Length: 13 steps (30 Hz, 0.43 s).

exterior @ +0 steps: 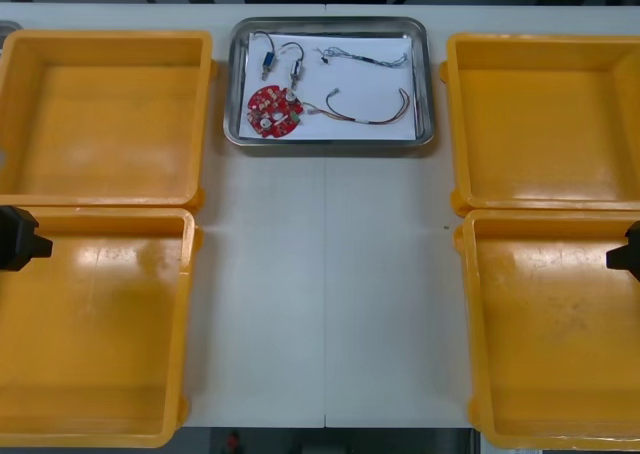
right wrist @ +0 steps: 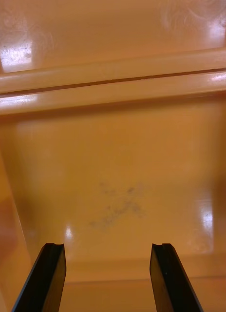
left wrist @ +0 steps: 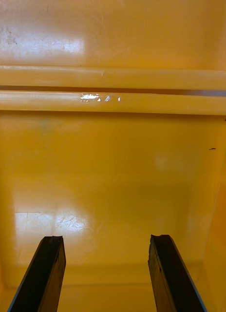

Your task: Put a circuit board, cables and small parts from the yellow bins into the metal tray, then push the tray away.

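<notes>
Four yellow bins (exterior: 205, 114) flank your worktop (exterior: 325, 304), two at each side, and the metal tray (exterior: 330, 142) sits between the far pair. Inside it you have a round red circuit board (exterior: 274, 111) towards the near left corner, a blue and white cable (exterior: 370, 59) along the far side, a red and yellow cable (exterior: 375, 116) beside the board, and small metal parts (exterior: 296, 72) just beyond the board. Your left gripper (exterior: 22, 239) hangs over the near left bin (exterior: 188, 314), fingers (left wrist: 47, 268) spread apart with nothing between them. Your right gripper (exterior: 626, 254) hangs over the near right bin (exterior: 468, 314), likewise open and holding nothing.
</notes>
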Tool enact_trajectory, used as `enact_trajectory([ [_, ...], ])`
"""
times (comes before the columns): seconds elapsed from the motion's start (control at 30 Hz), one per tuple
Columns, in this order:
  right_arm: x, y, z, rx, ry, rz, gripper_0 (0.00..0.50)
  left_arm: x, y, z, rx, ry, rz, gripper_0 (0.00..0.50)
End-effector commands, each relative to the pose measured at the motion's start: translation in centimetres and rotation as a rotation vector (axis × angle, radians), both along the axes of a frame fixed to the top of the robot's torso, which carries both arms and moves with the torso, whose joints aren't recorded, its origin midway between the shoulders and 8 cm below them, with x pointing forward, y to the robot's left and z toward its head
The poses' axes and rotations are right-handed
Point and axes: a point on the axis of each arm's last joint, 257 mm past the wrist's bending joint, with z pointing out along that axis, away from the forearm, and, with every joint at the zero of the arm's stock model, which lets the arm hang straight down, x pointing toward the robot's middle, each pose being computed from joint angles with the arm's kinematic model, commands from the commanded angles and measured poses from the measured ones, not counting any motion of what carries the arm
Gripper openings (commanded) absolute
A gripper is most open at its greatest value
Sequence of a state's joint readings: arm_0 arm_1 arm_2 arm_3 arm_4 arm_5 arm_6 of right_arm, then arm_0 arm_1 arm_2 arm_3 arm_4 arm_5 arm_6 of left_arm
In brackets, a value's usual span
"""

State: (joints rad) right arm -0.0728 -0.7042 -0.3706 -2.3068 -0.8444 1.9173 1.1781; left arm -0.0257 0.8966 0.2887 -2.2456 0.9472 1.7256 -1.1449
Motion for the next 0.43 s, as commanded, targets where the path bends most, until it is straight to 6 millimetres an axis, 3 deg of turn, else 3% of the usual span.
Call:
enact_trajectory([
  [0.03,-0.07,-0.53,0.39,-0.02,0.004,-0.021,0.5,-0.14,1.09,1.36,0.056,-0.025,-0.028,0.5],
  [0.43,-0.07,-0.53,0.39,-0.02,0.004,-0.021,0.5,-0.14,1.09,1.36,0.056,-0.025,-0.028,0.5],
])
